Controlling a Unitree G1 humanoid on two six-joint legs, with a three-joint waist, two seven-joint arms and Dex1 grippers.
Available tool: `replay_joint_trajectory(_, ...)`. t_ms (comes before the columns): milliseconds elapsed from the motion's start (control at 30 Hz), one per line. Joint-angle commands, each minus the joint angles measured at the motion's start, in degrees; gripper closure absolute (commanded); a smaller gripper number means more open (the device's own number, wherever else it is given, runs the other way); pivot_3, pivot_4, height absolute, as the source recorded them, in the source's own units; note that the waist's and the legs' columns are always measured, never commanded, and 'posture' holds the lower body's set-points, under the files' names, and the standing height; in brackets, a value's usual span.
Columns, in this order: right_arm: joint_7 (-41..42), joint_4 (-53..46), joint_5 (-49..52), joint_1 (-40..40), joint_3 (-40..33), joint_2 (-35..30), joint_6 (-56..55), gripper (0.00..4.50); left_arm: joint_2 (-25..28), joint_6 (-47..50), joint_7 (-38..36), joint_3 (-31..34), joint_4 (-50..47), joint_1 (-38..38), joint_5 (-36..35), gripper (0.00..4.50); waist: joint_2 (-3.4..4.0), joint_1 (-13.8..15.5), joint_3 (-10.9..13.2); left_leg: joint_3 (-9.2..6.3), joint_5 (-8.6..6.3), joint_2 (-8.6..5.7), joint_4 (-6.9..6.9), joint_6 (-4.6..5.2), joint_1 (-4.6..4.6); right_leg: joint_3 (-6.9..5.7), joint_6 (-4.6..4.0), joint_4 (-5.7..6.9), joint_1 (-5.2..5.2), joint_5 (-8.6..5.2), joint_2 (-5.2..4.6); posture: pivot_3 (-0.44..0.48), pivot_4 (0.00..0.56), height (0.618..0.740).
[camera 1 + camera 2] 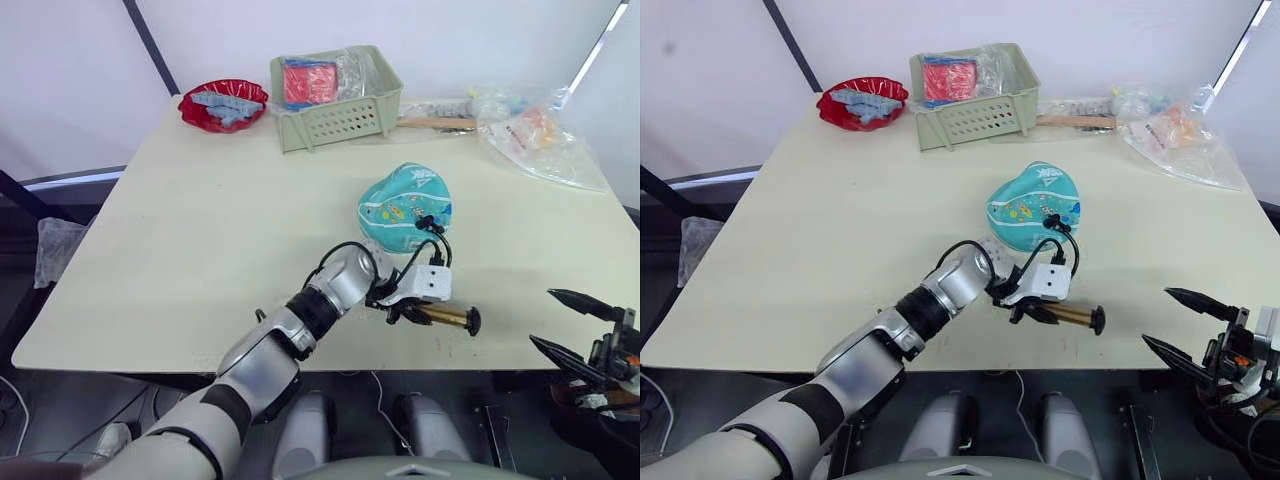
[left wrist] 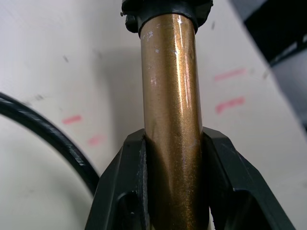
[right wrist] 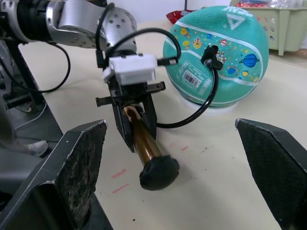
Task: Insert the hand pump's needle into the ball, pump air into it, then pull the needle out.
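The teal ball (image 1: pixel 405 208) sits on the table right of centre, with cartoon prints and a barcode sticker on its side. The hand pump (image 1: pixel 447 317), a bronze cylinder with a black end cap, is held just in front of it near the table's front edge. My left gripper (image 1: pixel 410 314) is shut on the pump's barrel, its black fingers (image 2: pixel 122 191) on either side. A thin black hose (image 3: pixel 204 103) loops from the pump up to a small black fitting (image 3: pixel 211 53) seated on the ball; the needle itself is hidden. My right gripper (image 1: pixel 541 317) hangs open off the table's front right edge.
A green basket (image 1: pixel 335 100) holding a red packet stands at the back. A red bowl (image 1: pixel 223 105) is to its left. A wooden-handled tool (image 1: pixel 435 123) and a clear plastic bag (image 1: pixel 535 135) lie at the back right. The table's front edge (image 1: pixel 300 365) runs close to the pump.
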Motion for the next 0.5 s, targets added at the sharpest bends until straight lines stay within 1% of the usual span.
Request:
replay_joint_trajectory(33,-3.27,-3.86,3.59,-0.73,-0.87,0.11,3.54,0.00,-0.40,2.51,0.56,3.94,-8.20,1.21,-4.14,3.50,0.02,0.01,-0.01,0.00,0.00,0.00,0.00,0.00,0.00,0.00,0.00,0.00,0.00,0.00,0.00,0.000,0.150,0.735)
replay_joint_trajectory(100,-5.67,-5.64,5.41,-1.02,-0.93,0.69,6.09,0.00,-0.32,4.25,1.60,5.70,-11.13,2.29,-5.69,3.50,0.05,0.00,-0.01,-0.02,0.00,0.00,0.00,0.00,0.00,0.00,0.00,0.01,0.00,0.00,0.00,0.000,0.150,0.735)
replay_joint_trajectory(267,-15.70,-11.31,11.97,-2.06,-1.45,3.56,13.85,0.00,-0.38,7.30,5.16,10.78,-17.81,6.40,-10.86,3.50,0.09,-0.03,-0.02,-0.06,0.00,0.00,0.00,0.00,0.00,-0.03,0.01,0.03,0.01,0.01,0.00,0.000,0.150,0.735)
replay_joint_trajectory(333,-20.73,-13.65,14.59,-2.53,-1.42,4.57,17.23,0.00,-0.51,5.91,6.53,12.43,-19.80,8.53,-12.80,3.50,0.11,-0.05,-0.03,-0.06,0.00,0.01,0.00,0.00,0.01,-0.03,0.03,0.04,0.01,0.02,0.00,0.000,0.150,0.735)
replay_joint_trajectory(433,-26.23,-16.94,16.87,-3.29,-0.80,5.78,20.15,0.00,-0.85,6.52,9.17,14.09,-21.48,10.86,-14.31,3.50,0.13,0.00,-0.03,-0.06,0.01,0.00,0.01,0.00,0.01,-0.03,0.13,0.04,0.01,0.09,0.00,0.000,0.150,0.735)
replay_joint_trajectory(500,-31.58,-19.35,19.59,-4.40,-0.01,6.91,22.86,0.00,-1.42,4.73,9.83,15.12,-22.00,12.90,-16.09,3.50,0.13,0.07,-0.03,-0.06,0.01,0.00,0.01,0.00,0.00,-0.04,0.15,0.04,0.01,0.10,0.00,0.000,0.150,0.735)
